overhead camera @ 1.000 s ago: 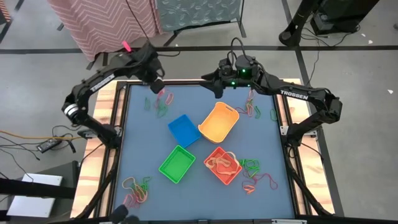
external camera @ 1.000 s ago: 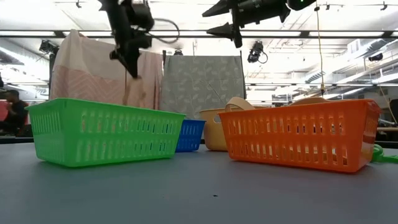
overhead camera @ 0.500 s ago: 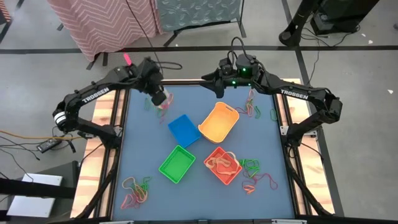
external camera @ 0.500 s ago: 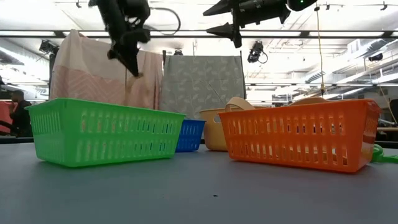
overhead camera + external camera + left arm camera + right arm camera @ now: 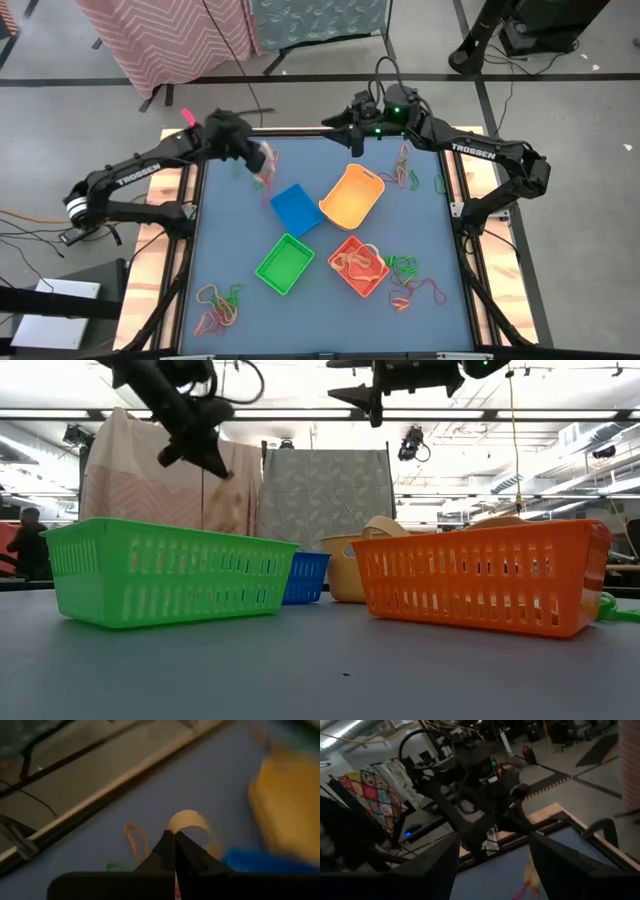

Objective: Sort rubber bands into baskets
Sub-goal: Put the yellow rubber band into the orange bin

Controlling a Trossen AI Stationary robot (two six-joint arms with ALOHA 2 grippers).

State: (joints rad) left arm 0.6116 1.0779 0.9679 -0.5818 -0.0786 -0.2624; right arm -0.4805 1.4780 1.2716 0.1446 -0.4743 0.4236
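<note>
From above, your left gripper (image 5: 262, 160) hangs over the blue table (image 5: 230, 230), near its far left corner, just beyond the blue basket (image 5: 295, 209). The left wrist view shows its grip: the fingers (image 5: 172, 851) are pinched together on a yellow rubber band (image 5: 192, 822), whose loop stands out past the tips, with an orange band (image 5: 134, 837) lying on the mat below. The low view shows that gripper (image 5: 205, 457) raised well above the green basket (image 5: 165, 572). Your right gripper (image 5: 350, 140) waits at the far edge, its jaws spread apart and holding nothing; the right wrist view looks across at the other arm. The overhead view alone shows the yellow basket (image 5: 352, 196) touching the blue one, the orange basket (image 5: 357, 265) holding several bands, and loose bands (image 5: 218, 305) piled at the near left corner.
</note>
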